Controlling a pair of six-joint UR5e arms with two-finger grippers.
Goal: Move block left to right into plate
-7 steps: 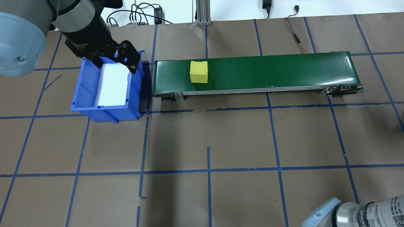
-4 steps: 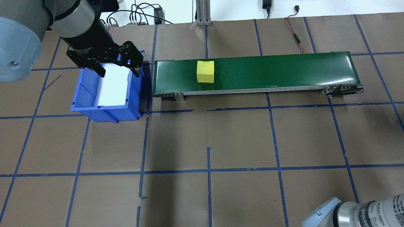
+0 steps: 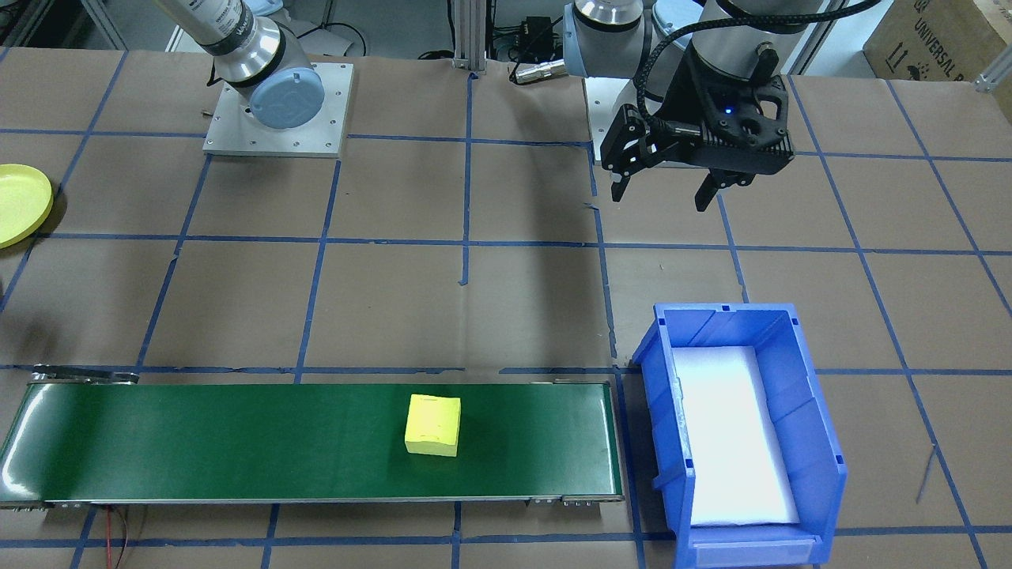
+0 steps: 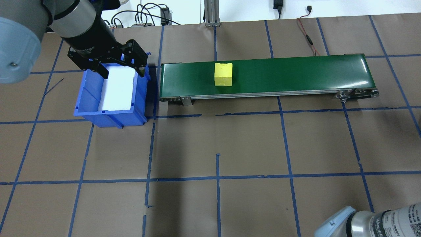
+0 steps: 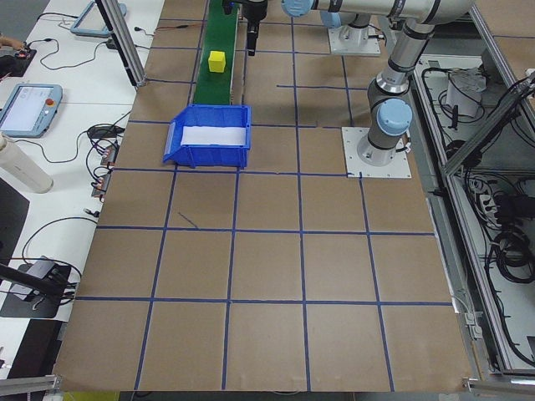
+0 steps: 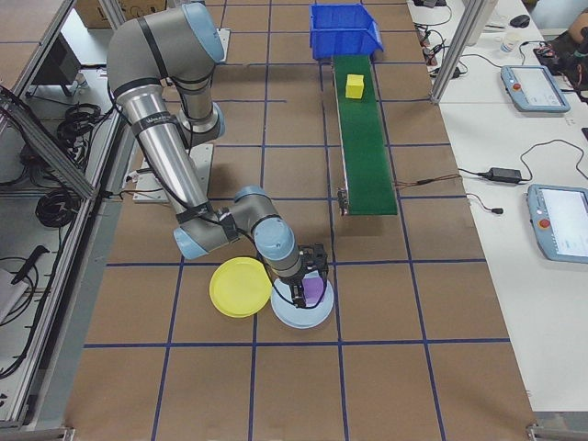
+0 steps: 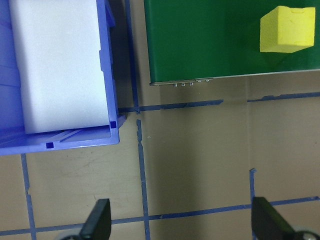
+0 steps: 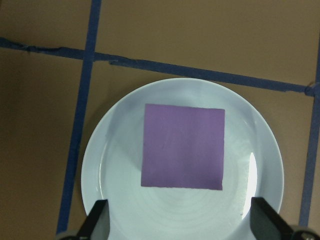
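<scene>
A yellow block [image 4: 223, 74] [image 3: 432, 425] rides on the green conveyor belt [image 4: 296, 74], left of its middle in the overhead view. In the left wrist view the block [image 7: 287, 29] sits at the top right. My left gripper [image 4: 123, 73] [image 3: 668, 190] [image 7: 182, 222] hangs open and empty above the bare table beside the blue bin. The yellow plate [image 3: 20, 204] [image 6: 241, 287] lies empty on the table near my right arm. My right gripper [image 8: 181, 222] [image 6: 306, 287] is open over a pale blue plate [image 8: 115, 165] holding a purple block [image 8: 183, 146].
The blue bin [image 4: 88, 95] [image 3: 814, 442] with a white foam lining stands at the belt's left end in the overhead view. The pale blue plate [image 6: 294, 317] touches the yellow plate's edge. Cables run along the table's far edge.
The yellow block has travelled to the right along the belt in the overhead view. My left gripper has turned slightly and moved a little over the table beside the bin, still open.
</scene>
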